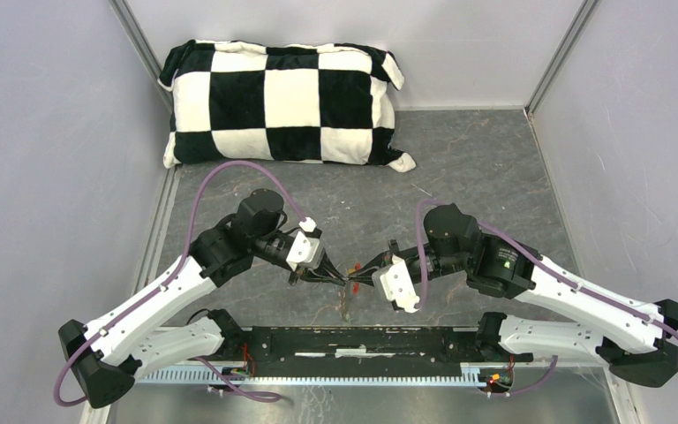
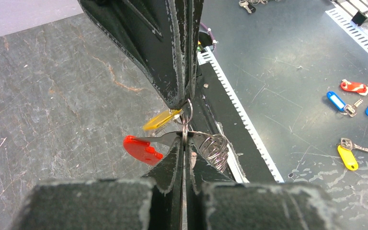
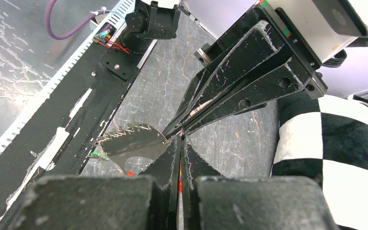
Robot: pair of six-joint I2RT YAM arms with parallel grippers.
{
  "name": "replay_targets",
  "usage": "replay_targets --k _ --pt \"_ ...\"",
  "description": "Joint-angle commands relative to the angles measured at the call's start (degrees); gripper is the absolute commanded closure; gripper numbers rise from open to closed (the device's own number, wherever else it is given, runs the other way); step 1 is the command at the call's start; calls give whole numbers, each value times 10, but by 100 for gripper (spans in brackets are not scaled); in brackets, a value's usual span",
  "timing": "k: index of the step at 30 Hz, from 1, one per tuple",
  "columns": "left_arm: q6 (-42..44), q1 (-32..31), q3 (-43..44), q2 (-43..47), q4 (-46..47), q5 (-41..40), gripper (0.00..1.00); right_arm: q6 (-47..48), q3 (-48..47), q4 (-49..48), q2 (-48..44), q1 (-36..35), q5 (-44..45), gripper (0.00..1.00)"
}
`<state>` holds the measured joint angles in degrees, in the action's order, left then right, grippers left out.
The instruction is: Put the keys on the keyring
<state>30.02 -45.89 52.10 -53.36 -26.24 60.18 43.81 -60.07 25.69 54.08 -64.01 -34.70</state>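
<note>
While the two arms met nose to nose above the middle of the table (image 1: 477,177), both claws were pressed together. The left claw (image 2: 184,146) pinched the keyring (image 2: 214,149) at its fingertips: the coiled grey wire bulged out on one side of the tips, and the red tag (image 2: 143,149) stuck out on the other, held off the table. The right claw (image 2: 184,101) came in from the opposite side, its tips just beside the left claw's, with only a short gap between them. A thin wire loop ran across that gap from one pair of tips to the other. The yellow key (image 2: 160,120) hung at the right claw's tips, tilted, just above the red tag and apart from it. Whether the right claw nipped the key itself or only the wire loop beside it, the left wrist view did not settle.

From the right wrist, the wire coil showed as a blurred, shiny patch with a toothed edge, just beside the joined tips. From the top, small red flecks and the yellow of the key showed between the claws.

Behind the arms, a checked black-and-white pillow (image 1: 282,102) lay against the back wall, well apart from the claws. Past the near edge of the table, a blue tag (image 2: 336,101) and other coloured tags lay on a lower metal surface.
</note>
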Motion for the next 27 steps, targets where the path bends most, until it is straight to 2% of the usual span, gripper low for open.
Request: replay_targets --k 1,13,27 --pt "37 -2 16 4 -5 13 98 -2 5 -27 3 0 -11 100" --pt "52 -2 19 10 -14 25 98 4 25 -1 -30 1 48 100" --pt "30 -2 23 5 1 29 98 16 25 16 -23 1 8 100"
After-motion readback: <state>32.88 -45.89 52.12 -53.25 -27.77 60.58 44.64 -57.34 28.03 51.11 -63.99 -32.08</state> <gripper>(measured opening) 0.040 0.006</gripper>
